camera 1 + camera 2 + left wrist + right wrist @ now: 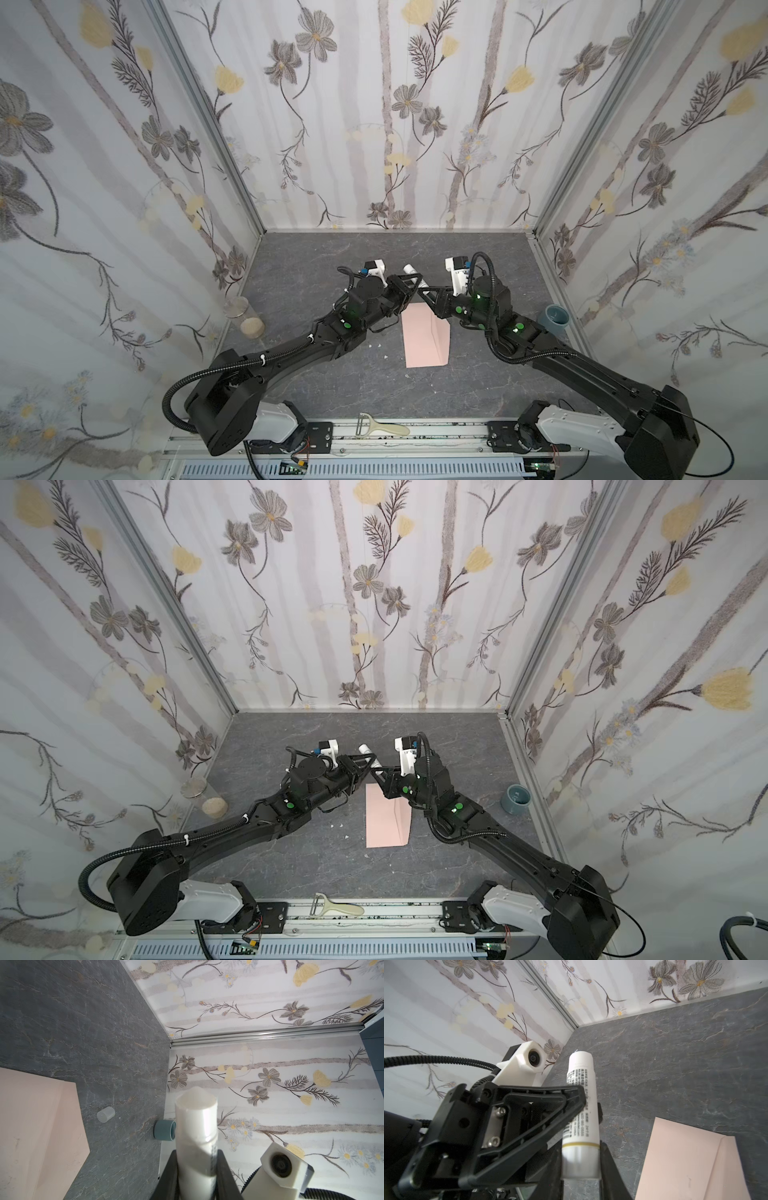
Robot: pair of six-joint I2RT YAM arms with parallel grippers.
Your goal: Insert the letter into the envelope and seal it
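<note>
Pink envelope (pixel 424 338) lies flat between the arms, flap open to the right; no letter shows, so it is presumably inside. Left gripper (pixel 197 1159) and right gripper (pixel 580 1159) both clamp the uncapped glue stick (pixel 580 1068). Sealing is in hand: next, one grip must release so the tip can reach the flap.

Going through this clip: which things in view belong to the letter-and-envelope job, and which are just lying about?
Part of the job:
- envelope, lying flat
- glue stick, uncapped, gripped by both the left gripper and the right gripper
- clear cap, probably the stick's

Just lying about:
- blue cup
- glass jar
- cork lid
- peeler
</note>
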